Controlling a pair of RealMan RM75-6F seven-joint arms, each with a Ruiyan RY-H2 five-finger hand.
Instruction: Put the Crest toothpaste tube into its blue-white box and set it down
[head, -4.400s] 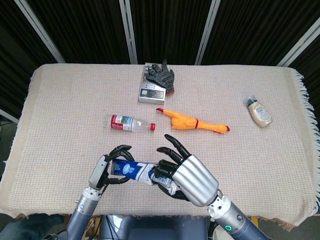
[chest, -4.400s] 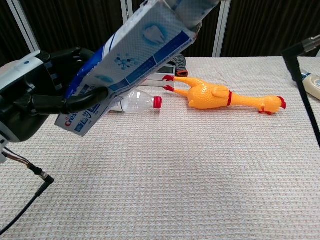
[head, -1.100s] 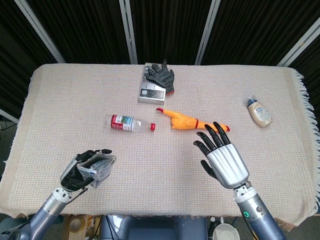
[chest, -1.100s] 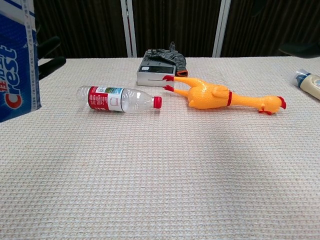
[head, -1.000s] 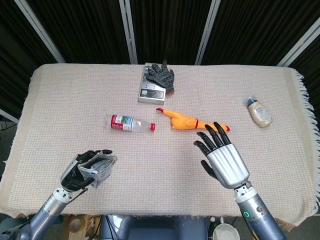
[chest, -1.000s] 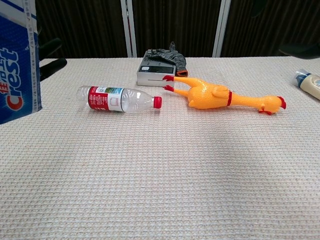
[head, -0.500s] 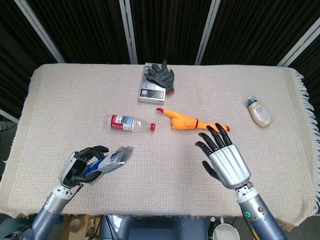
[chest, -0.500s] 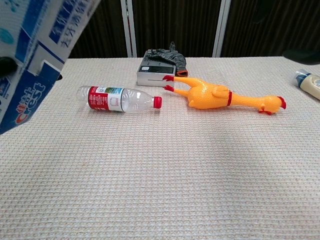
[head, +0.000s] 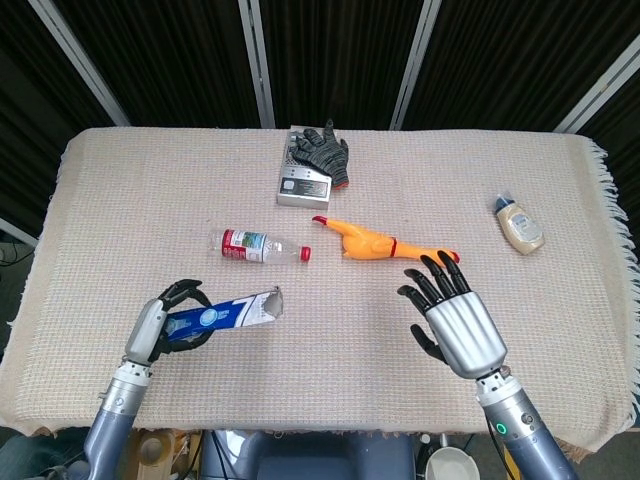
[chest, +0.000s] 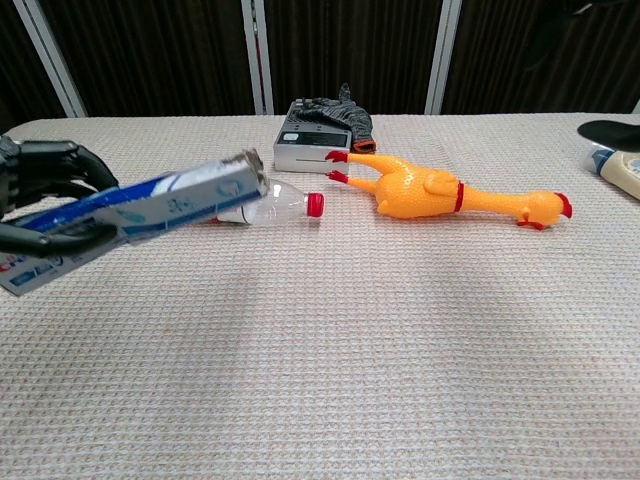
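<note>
Now my left hand (head: 160, 322) grips the long blue-white cardboard toothpaste box (head: 222, 314) level, my right hand (head: 452, 322) spread and empty.

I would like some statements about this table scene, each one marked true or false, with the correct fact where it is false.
1. The left hand holds the blue-white box. True.
2. The right hand grips the rubber chicken. False: its fingers are spread and it holds nothing.
3. The water bottle stands upright. False: it lies on its side on the table.
4. A dark glove lies on the grey device at the far side of the table. True.
5. The box lies flat on the cloth. False: in the chest view the hand holds it tilted above the table.
</note>
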